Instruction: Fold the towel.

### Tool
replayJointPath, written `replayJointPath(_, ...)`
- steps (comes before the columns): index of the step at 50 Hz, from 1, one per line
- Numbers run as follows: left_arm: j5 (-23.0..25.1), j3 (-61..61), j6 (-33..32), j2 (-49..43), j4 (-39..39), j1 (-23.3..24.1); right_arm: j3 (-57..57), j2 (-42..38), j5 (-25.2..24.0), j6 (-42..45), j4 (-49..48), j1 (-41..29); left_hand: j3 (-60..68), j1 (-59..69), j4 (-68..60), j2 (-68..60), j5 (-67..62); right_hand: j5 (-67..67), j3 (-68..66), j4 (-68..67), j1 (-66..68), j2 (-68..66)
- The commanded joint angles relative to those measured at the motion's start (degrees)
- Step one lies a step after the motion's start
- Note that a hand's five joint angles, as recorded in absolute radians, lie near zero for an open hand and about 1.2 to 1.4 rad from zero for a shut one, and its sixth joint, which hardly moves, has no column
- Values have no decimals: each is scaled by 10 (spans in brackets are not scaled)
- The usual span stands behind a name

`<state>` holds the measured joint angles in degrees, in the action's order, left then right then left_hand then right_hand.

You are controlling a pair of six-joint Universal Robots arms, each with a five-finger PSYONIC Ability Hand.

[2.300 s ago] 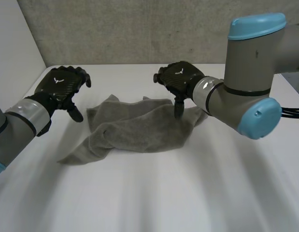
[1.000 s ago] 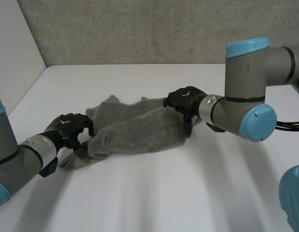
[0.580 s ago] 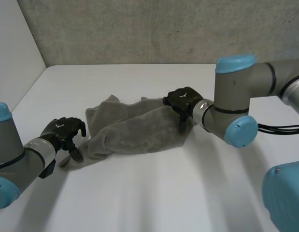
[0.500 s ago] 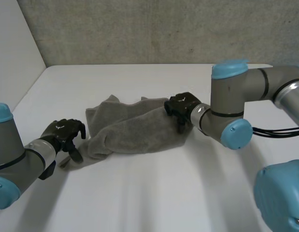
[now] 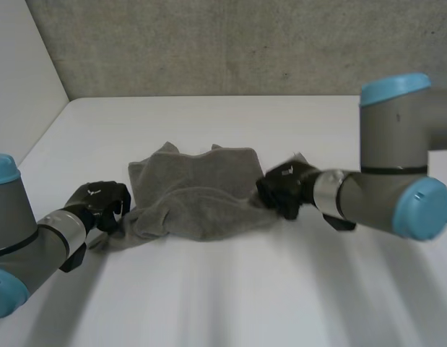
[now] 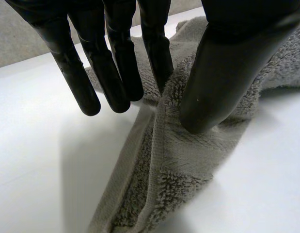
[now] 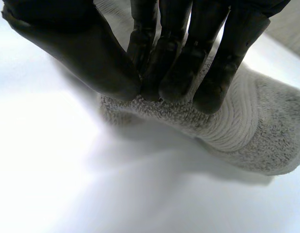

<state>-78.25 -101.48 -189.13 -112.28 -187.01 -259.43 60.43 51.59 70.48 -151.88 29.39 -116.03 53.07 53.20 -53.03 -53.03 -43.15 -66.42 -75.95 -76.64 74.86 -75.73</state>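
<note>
A grey towel (image 5: 194, 196) lies crumpled on the white table (image 5: 209, 289). My left hand (image 5: 100, 202) is low at the towel's near-left corner. In the left wrist view a ridge of the towel (image 6: 179, 165) is bunched between the thumb (image 6: 222, 63) and the nearest finger, while the other fingers hang straight beside it. My right hand (image 5: 284, 189) is at the towel's right edge. In the right wrist view its fingers (image 7: 188, 48) and thumb meet on a raised fold of the towel (image 7: 246, 131).
A grey concrete wall (image 5: 230, 43) runs behind the table's far edge. A white side wall (image 5: 21, 72) stands at the left. Bare tabletop stretches in front of the towel and beyond it.
My right hand has closed on the towel's right edge and drawn it nearer and to the right. The left hand's thumb and fingers have come together on the near-left corner.
</note>
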Motion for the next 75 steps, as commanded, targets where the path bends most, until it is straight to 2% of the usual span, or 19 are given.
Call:
replayJointPath(1,0,-9,0,2,0,2,144,78,-10,105,5,19,-58,-60,58,58,59,-36,-41,-34,51,-43)
replayJointPath(2,0,-11,0,3,0,4,158,91,-9,120,6,23,-77,-78,76,76,78,82,77,84,-66,75)
replayJointPath(3,1,-11,-1,3,0,7,159,91,-9,120,6,23,-82,-83,82,82,83,83,78,85,-67,76)
replayJointPath(4,1,-11,-1,3,0,7,171,104,-11,128,7,26,-82,-83,82,82,83,469,465,472,-454,462)
replayJointPath(5,1,-11,-1,3,0,8,171,104,-11,128,7,27,-87,-88,87,87,88,473,469,475,-458,466)
replayJointPath(6,1,-11,-1,3,0,8,174,116,-14,128,4,26,-87,-88,87,87,88,664,659,666,-649,657)
replayJointPath(21,2,-21,-2,5,0,9,114,142,-14,34,-36,29,-95,-97,95,95,96,664,659,666,-649,657)
replayJointPath(36,2,-24,-2,9,-1,15,7,19,21,33,-49,19,-138,-139,137,137,138,650,645,652,-634,643)
replayJointPath(41,1,-23,-2,9,-2,14,4,-7,31,37,-35,26,-186,-188,186,186,187,536,531,538,-520,529)
replayJointPath(48,2,-22,-3,8,-2,13,21,-11,26,38,-22,50,-222,-223,221,221,222,35,31,38,-20,28)
replayJointPath(53,2,-23,-3,9,-1,13,43,17,19,35,-22,69,-208,-209,208,208,209,-36,-41,-34,51,-43)
replayJointPath(55,2,-23,-3,9,-1,13,57,34,15,35,-24,75,-191,-193,191,191,192,-36,-41,-34,51,-43)
replayJointPath(57,2,-23,-3,9,-1,13,77,49,6,35,-27,83,-18,-19,17,17,18,-36,-41,-34,51,-43)
replayJointPath(58,2,-23,-3,9,-1,13,92,61,-4,35,-27,89,-16,-18,16,16,17,-36,-41,-34,51,-43)
replayJointPath(59,2,-23,-3,9,-2,12,92,61,-4,35,-27,89,168,167,-169,-169,-168,-36,-41,-34,51,-43)
replayJointPath(60,2,-22,-3,9,-2,10,107,73,-17,35,-28,96,268,267,-269,-269,-268,-36,-41,-34,51,-43)
replayJointPath(69,6,9,-9,20,0,2,150,155,-65,26,-34,129,269,268,-270,-270,-269,-36,-41,-34,51,-43)
replayJointPath(71,22,29,-11,65,0,-3,150,156,-65,26,-34,129,269,268,-270,-270,-269,-36,-41,-34,51,-43)
replayJointPath(75,44,49,-7,120,-2,-20,111,239,-86,-23,-41,143,269,268,-270,-270,-269,-36,-41,-34,51,-43)
